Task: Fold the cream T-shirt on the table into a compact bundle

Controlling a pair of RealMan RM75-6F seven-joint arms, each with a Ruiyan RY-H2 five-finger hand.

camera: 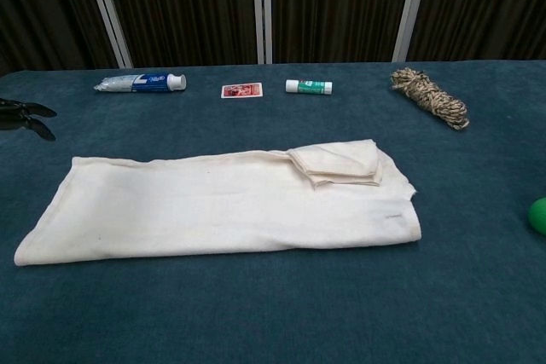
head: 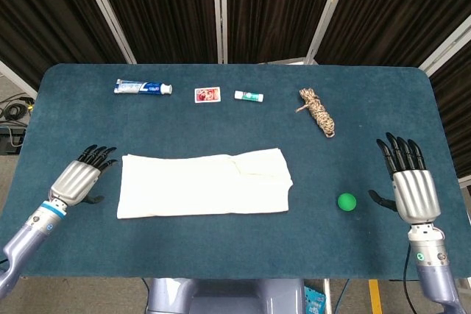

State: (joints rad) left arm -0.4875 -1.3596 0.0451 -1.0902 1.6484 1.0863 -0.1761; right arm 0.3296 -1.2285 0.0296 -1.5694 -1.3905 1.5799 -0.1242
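Even bright overhead light, soft shadows, sharp focus.

Cream T-shirt (head: 202, 184); dark teal table (head: 221, 255); green ball (head: 346, 201); beige-brown speckled rope (head: 317, 110); blue-white toothpaste tube (head: 142, 87); black fingers (head: 398, 152).

The cream T-shirt (head: 204, 184) lies flat on the blue desk (head: 235, 248), folded lengthwise into a long band running left to right. Near its right end a sleeve (camera: 338, 162) is folded back on top as a small layered flap. The right edge is slightly uneven.
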